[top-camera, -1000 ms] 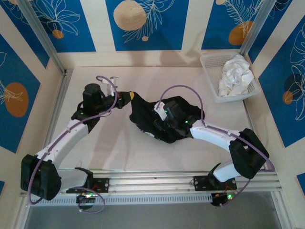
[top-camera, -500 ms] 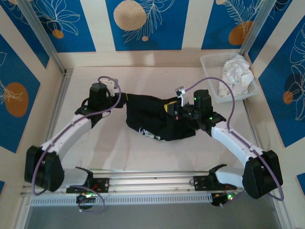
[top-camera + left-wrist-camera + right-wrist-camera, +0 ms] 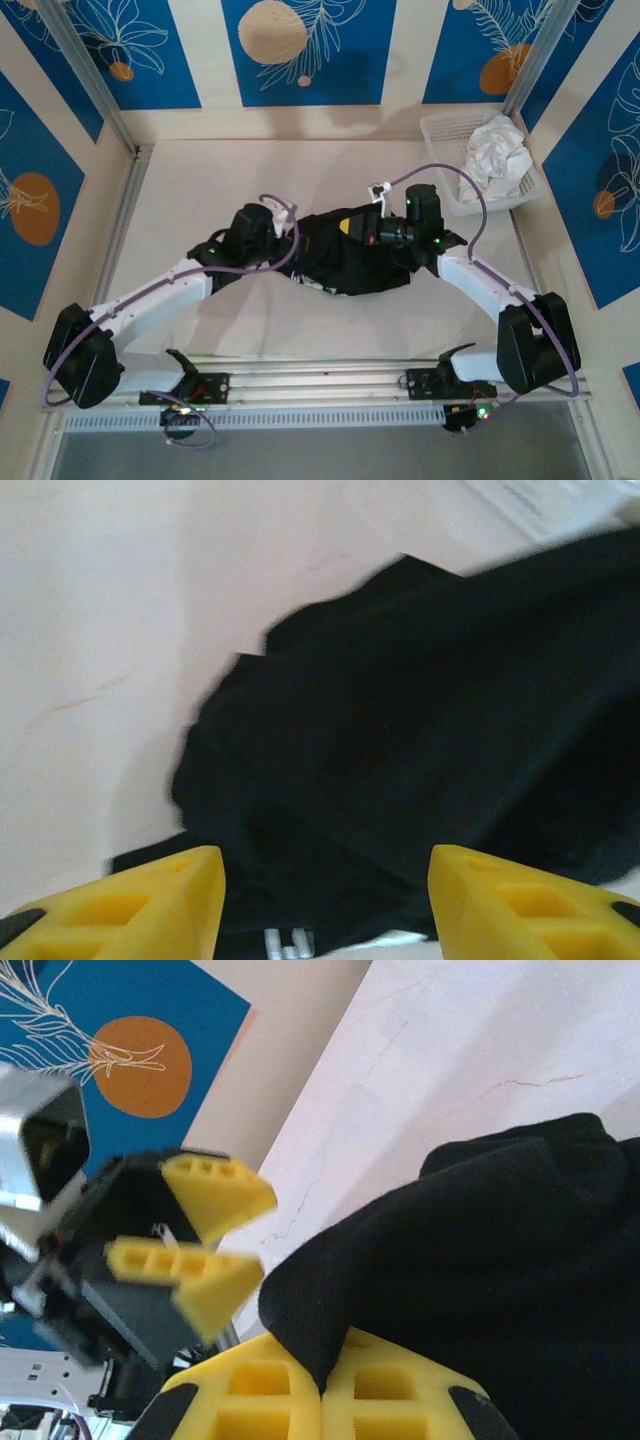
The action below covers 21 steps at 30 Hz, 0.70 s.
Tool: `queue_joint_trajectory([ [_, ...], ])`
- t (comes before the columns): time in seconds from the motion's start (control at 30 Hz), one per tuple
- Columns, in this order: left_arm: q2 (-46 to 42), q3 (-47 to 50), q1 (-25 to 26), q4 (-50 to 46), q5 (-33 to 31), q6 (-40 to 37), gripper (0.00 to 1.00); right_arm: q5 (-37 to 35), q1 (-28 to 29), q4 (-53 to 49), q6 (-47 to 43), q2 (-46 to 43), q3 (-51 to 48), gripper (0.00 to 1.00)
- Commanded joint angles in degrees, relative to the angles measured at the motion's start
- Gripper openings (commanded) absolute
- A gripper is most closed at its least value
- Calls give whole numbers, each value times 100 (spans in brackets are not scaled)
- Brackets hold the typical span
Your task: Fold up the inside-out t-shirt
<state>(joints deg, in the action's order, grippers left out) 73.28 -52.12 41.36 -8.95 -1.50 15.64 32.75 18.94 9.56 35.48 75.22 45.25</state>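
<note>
Black inside-out t-shirt [image 3: 340,262] bunched mid-frame on the bench [image 3: 200,180], long axis left to right. Right gripper [image 3: 322,1380]: jaws pinching a fold at its upper edge. Left gripper [image 3: 320,880]: jaws spread, the shirt's left end directly ahead.

One black t-shirt [image 3: 330,255], one white cloth [image 3: 495,150], one basket [image 3: 443,152]

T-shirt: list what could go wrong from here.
1. The right gripper pinches just a small fold of the black t-shirt, which lies bunched. Pulling may drag the whole heap, or the fold may slip out.
2. The left gripper hangs open over crumpled layers and could close on several at once.
3. In the right wrist view the two grippers are close together, so they might knock into each other.
</note>
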Motion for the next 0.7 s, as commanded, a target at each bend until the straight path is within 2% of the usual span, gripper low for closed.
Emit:
queue_joint_trajectory([
  [0.0,366,1,281,381,393,-307,59,342,-130,-59,131,15,188,0],
  [0.23,1579,-731,330,476,582,-663,59,512,-340,-407,-34,-134,222,0],
  [0.3,1867,-969,325,475,698,-701,46,598,-458,-469,-88,-213,179,0],
  [0.33,1940,-1059,311,457,735,-702,35,639,-501,-543,-147,-235,184,0],
  [0.4,1950,-1151,239,533,1023,-669,6,587,-624,-1053,-458,-261,301,0],
  [0.43,1874,-1124,198,609,1260,-633,0,342,-657,-1449,-703,-273,400,0],
  [0.5,1653,-951,48,959,2306,-434,0,-747,-611,-2303,-1211,-330,648,5],
  [0.6,1346,-563,-295,1758,3905,266,0,-1929,-532,-2718,-1449,-354,811,13],
  [0.67,1169,-332,-457,2252,4338,736,0,-2399,-464,-2856,-1546,-324,905,18],
])
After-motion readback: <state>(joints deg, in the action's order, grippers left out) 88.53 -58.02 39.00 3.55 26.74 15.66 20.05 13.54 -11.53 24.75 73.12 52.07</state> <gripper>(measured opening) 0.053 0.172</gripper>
